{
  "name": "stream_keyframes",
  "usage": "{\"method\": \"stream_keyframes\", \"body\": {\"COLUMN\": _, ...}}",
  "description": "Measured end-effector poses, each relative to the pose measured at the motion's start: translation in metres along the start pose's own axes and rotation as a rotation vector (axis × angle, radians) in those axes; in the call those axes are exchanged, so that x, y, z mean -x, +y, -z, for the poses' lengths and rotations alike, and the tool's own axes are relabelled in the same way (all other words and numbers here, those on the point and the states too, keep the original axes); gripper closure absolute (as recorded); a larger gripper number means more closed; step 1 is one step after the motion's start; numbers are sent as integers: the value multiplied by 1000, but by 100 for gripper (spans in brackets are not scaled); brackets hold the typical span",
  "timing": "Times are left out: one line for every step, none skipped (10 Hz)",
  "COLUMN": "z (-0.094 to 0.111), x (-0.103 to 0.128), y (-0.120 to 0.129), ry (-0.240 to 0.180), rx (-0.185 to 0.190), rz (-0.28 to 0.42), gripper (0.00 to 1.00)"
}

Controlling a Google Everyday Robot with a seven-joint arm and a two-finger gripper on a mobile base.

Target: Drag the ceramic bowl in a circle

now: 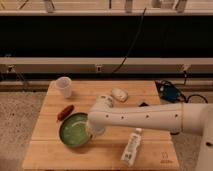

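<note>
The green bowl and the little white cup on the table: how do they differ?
The ceramic bowl is wide, shallow and glossy green; the cup is narrow, taller and pale white. The bowl sits near the table's front left with the gripper at its right rim; the cup stands alone at the back left corner. Both are round, upright and open-topped.

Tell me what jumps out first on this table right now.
The white arm sweeps in from the right across the wooden table, its pincer down at the right rim of the green ceramic bowl at front left. A white bottle lies near the front edge.
</note>
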Motion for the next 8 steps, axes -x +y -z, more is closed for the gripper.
{"method": "stream_keyframes", "body": {"z": 1, "x": 0, "y": 0, "ry": 1, "rx": -1, "rz": -6, "gripper": 100}}
{"method": "stream_keyframes", "body": {"z": 2, "x": -1, "y": 2, "ry": 2, "rx": -1, "rz": -12, "gripper": 100}}
{"method": "stream_keyframes", "body": {"z": 2, "x": -1, "y": 3, "ry": 3, "rx": -3, "rz": -17, "gripper": 100}}
{"method": "stream_keyframes", "body": {"z": 2, "x": 0, "y": 0, "ry": 5, "rx": -4, "rz": -18, "gripper": 100}}
{"method": "stream_keyframes", "body": {"z": 1, "x": 2, "y": -3, "ry": 4, "rx": -5, "rz": -18, "gripper": 100}}
{"method": "stream_keyframes", "body": {"z": 1, "x": 3, "y": -6, "ry": 6, "rx": -6, "rz": -21, "gripper": 100}}
{"method": "stream_keyframes", "body": {"z": 1, "x": 2, "y": -4, "ry": 6, "rx": -5, "rz": -24, "gripper": 100}}
{"method": "stream_keyframes", "body": {"z": 2, "x": 2, "y": -2, "ry": 7, "rx": -4, "rz": -30, "gripper": 100}}
